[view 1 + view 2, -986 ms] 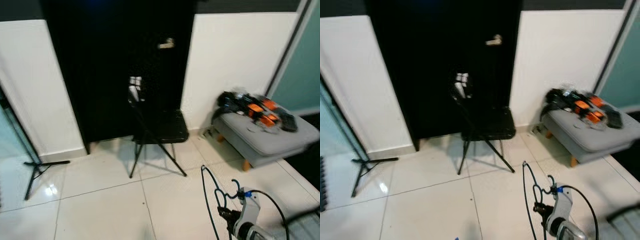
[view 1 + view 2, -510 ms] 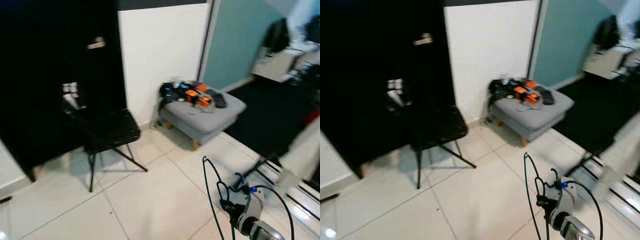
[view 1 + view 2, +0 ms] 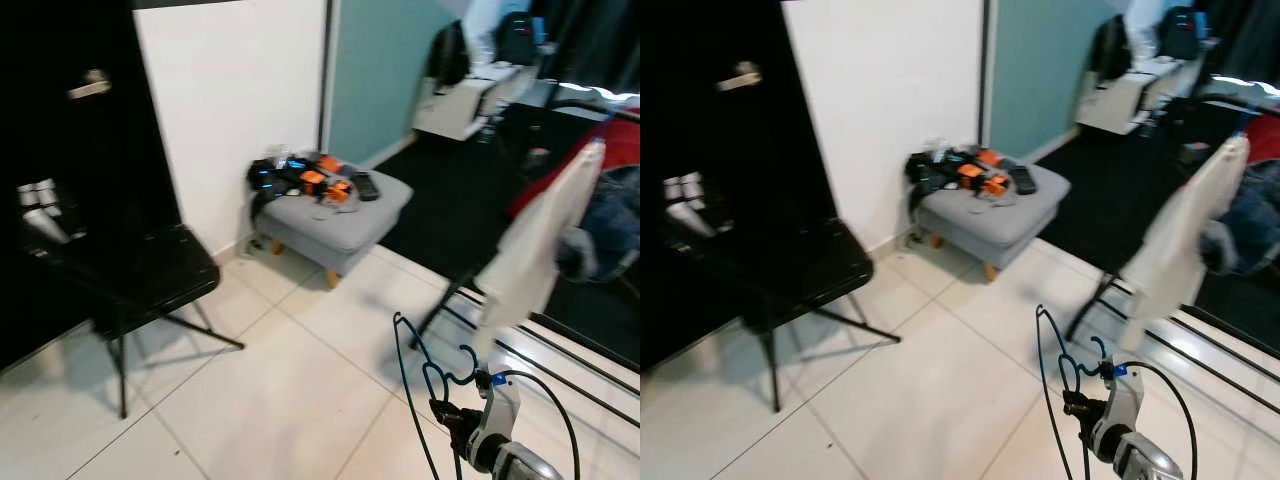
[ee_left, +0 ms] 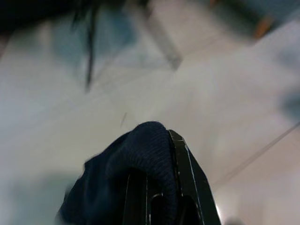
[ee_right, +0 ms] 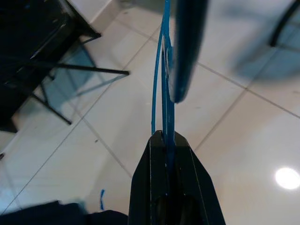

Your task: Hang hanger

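A thin blue wire hanger (image 3: pixel 408 372) stands upright low on the right, its hook end curling at the top. My right gripper (image 3: pixel 447 414) is shut on the wire; in the right wrist view the black fingers (image 5: pixel 154 154) pinch the blue hanger (image 5: pixel 163 89) above white floor tiles. A clothes rack (image 3: pixel 470 290) with a white garment (image 3: pixel 535 240) draped over it stands to the right, beyond the hanger. In the left wrist view my left gripper (image 4: pixel 161 140) is shut on a dark blue knitted cloth (image 4: pixel 140 159) that wraps over its tips.
A black folding chair (image 3: pixel 140 275) stands at the left before a black door (image 3: pixel 60 150). A grey footstool (image 3: pixel 335 220) with orange and black items sits against the white wall. Dark floor and furniture lie beyond the teal wall (image 3: pixel 380 70). White tiles stretch between.
The whole view has swung to the right: chair and footstool slid leftward, and the rack with the white garment came into view. The hanger stays in my right gripper.
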